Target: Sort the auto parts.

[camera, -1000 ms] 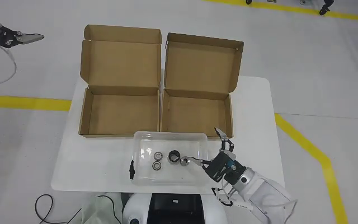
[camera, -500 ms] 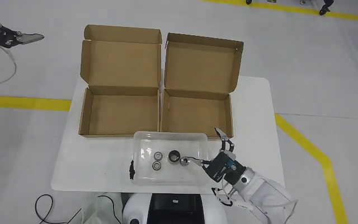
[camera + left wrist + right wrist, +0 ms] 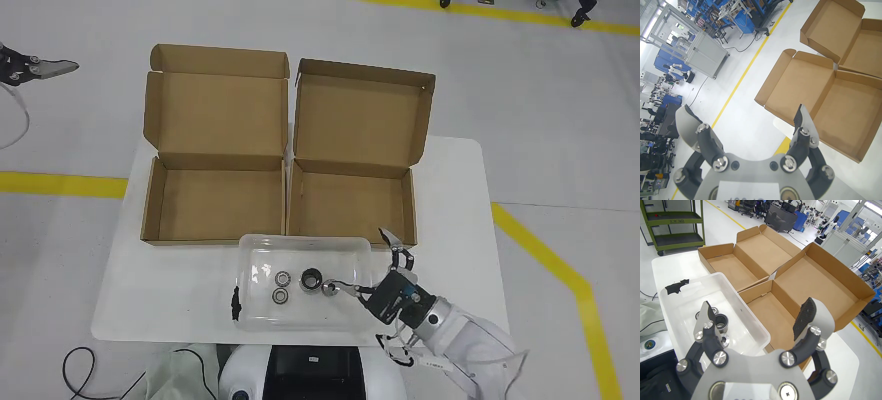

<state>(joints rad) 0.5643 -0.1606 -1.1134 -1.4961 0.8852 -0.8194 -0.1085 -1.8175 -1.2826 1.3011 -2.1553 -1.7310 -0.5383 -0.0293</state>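
Auto parts [image 3: 298,281] bunched in bin [image 3: 300,237], lower centre; my right gripper [image 3: 360,262], spread wide, straddles rim. Descending risks catching wall.

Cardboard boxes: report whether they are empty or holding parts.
Both empty: the left box and right box show bare floors; the parts lie in the clear bin.

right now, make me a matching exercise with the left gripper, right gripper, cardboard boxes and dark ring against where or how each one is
Things:
1 left gripper
2 right gripper
3 cardboard boxes
4 dark ring

Places or states:
a inside the clear bin
b away from the table, over the floor
c lids open, nothing inside
d open, one finger above the bin

Pairs: 1-b, 2-d, 3-c, 4-a
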